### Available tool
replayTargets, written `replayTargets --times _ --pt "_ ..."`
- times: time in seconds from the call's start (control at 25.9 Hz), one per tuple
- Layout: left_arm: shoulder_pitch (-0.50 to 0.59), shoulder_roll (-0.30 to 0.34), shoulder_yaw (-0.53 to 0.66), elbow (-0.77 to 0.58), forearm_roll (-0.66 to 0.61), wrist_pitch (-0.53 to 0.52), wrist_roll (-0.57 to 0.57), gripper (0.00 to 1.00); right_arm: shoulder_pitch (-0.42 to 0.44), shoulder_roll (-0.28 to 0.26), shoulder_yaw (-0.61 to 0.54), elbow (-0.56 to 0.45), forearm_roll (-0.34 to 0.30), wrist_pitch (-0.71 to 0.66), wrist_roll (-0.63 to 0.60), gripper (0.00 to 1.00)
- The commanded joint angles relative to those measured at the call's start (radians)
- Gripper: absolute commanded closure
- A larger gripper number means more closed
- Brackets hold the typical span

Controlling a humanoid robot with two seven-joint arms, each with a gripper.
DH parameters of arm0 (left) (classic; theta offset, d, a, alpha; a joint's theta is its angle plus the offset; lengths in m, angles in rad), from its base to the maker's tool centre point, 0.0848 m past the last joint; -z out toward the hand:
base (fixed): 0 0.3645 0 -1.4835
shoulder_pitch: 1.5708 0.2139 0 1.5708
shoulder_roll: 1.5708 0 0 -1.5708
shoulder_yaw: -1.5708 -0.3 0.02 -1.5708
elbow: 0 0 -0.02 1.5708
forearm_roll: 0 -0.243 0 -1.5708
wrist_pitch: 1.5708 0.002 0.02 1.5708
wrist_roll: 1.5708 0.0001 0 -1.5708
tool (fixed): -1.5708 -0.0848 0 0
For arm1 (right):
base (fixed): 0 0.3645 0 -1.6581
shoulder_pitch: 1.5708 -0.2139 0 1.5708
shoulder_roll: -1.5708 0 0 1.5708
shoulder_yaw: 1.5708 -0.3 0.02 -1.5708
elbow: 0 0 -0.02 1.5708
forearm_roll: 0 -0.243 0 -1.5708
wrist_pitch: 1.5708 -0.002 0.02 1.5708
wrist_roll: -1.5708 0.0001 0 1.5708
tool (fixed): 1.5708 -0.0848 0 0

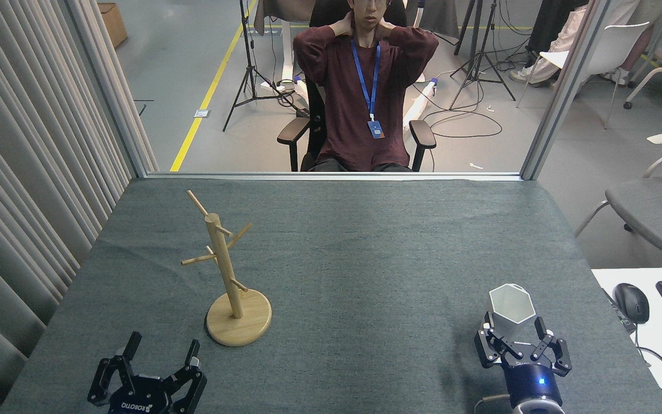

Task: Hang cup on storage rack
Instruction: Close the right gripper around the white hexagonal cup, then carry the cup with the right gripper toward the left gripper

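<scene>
The white hexagonal cup [512, 306] stands upright near the table's front right corner, mouth up, its small tab at the far rim. My right gripper [514, 329] is open and straddles the cup's lower body, one finger on each side; I cannot see contact. The wooden storage rack [224, 270] stands on its round base [239, 325] at left of centre, pegs bare. At the front left my left gripper [163, 347] hovers above the table and open, nothing between its fingers, just in front of the rack's base.
Grey cloth covers the table [365, 259]. A person [365, 86] sits in a chair just beyond the far edge. A curtain [26, 172] runs along the left side. To the right stand a white desk with a mouse [631, 302] and a grey chair [653, 213].
</scene>
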Motion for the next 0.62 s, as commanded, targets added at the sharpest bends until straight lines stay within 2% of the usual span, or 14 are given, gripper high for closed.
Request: replayTargets --times 0.0,0.23,0.27,0.31,0.35,0.46,0.58 --pt "-0.004 0.0 0.0 -0.002 0.0 0.0 -0.001 0.0 -0.032 -0.001 0.001 0.034 0.004 -0.001 -0.004 0.02" --pt "-0.001 0.0 0.002 -0.003 0.0 0.0 -0.001 0.0 -0.053 0.001 0.004 0.068 0.008 0.005 -0.007 0.03" --pt "0.001 0.0 0.0 -0.003 0.0 0.0 -0.001 0.0 -0.053 0.003 0.005 0.075 0.01 0.008 -0.007 0.08" --pt "0.001 0.0 0.0 -0.003 0.0 0.0 -0.001 0.0 -0.053 0.006 0.008 0.077 0.017 0.008 -0.011 0.34" --pt "0.002 0.0 0.0 -0.003 0.0 0.0 0.001 0.0 -0.052 0.007 0.018 0.077 0.033 0.01 -0.012 0.55" --pt "-0.004 -0.007 0.0 -0.003 0.001 0.0 -0.001 0.0 -0.047 0.013 0.024 0.055 0.045 0.015 -0.014 0.54" --pt "-0.004 -0.007 -0.015 0.007 0.001 -0.006 0.003 0.0 -0.021 0.018 0.027 -0.089 0.045 0.016 -0.021 0.53"
